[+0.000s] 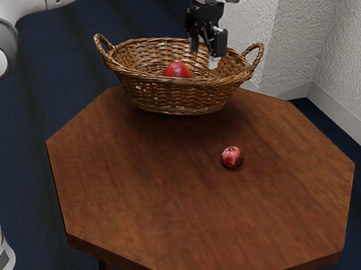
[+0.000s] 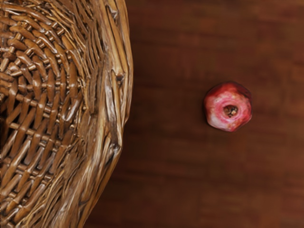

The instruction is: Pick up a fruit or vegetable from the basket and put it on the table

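jaws (image 1: 204,57): open, fingers apart with nothing between, at the exterior view's upper centre-right
fruit (image 1: 176,71): in the basket (image 1: 178,100), upper centre of the frame, leftward of the jaws and lower; roundish (no clear long axis)
pomegranate (image 1: 232,156): on the table (image 1: 137,205), centre-right of the frame, clear of the basket; perhaps the task's goal already met
writing: none legible
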### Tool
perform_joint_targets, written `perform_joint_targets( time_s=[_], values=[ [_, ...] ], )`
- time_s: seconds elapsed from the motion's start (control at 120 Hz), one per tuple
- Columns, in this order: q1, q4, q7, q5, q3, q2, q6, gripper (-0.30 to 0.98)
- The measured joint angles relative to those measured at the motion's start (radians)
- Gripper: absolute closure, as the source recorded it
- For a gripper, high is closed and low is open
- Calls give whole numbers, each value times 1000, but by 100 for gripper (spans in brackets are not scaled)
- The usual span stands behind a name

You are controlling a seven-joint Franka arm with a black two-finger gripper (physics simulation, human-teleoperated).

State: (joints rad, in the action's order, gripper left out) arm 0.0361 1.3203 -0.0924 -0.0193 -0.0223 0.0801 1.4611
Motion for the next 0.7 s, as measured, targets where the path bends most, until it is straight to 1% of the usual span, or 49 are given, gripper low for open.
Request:
perform_joint_targets(
  time_s=[0.133, 0.358, 0.517, 0.6, 0.7],
  values=[
    [5, 1, 0, -8, 7, 3, 0, 0],
    [94, 6, 2, -34, 10, 4, -12, 0],
    [97, 1, 3, -42, 25, -7, -52, 0],
    [138, 1, 5, -47, 25, -10, -64, 0],
    [187, 8, 9, -81, 26, -2, -51, 0]
  ],
)
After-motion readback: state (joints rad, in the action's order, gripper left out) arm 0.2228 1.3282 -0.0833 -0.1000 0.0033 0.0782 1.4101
